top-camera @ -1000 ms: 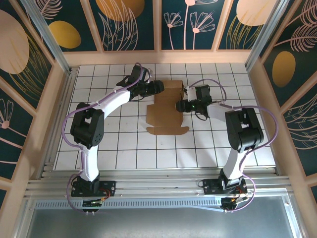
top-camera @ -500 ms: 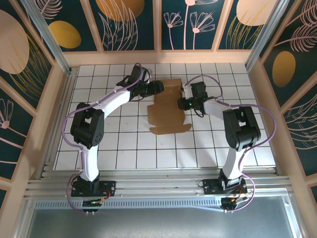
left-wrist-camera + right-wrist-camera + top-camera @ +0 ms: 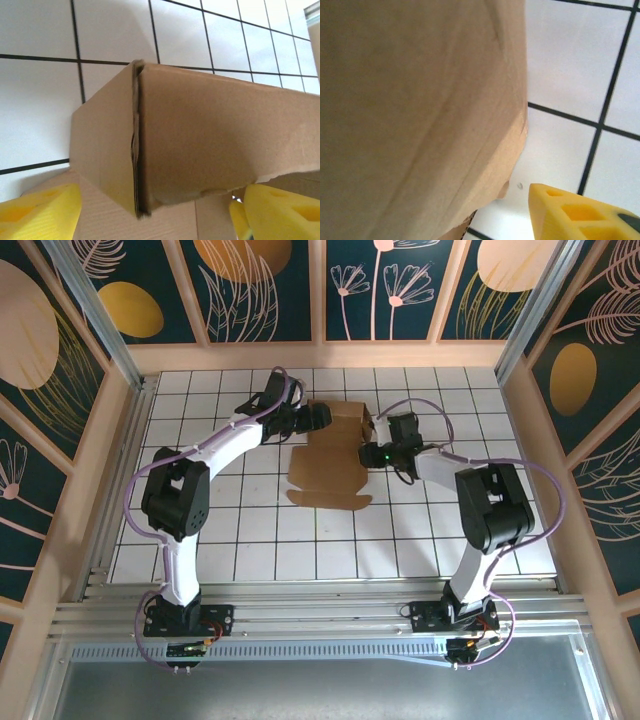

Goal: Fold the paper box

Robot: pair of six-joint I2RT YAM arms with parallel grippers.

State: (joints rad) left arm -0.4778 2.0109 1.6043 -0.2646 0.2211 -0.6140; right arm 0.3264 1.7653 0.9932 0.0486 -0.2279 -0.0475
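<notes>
The paper box point(image 3: 328, 472) is a plain brown cardboard piece lying mid-table, its near part flat and its far end point(image 3: 347, 420) folded up into walls. My left gripper point(image 3: 319, 418) is at the far left corner of that raised end. In the left wrist view its yellow fingers point(image 3: 42, 210) stand wide apart, open, with the box's upright corner point(image 3: 137, 150) between them. My right gripper point(image 3: 370, 453) is at the box's right side. One of its yellow fingers point(image 3: 580, 215) shows, apart from the cardboard wall point(image 3: 420, 110); the other is hidden behind it.
The table point(image 3: 250, 540) is white tile with a black grid, fenced by wooden rails and patterned panels. An aluminium rail point(image 3: 320, 615) runs along the near edge, where both arm bases are bolted.
The box's flat near part has swung a little to the left. My left gripper's jaws have spread wider. My right gripper has stayed at the box's right side.
</notes>
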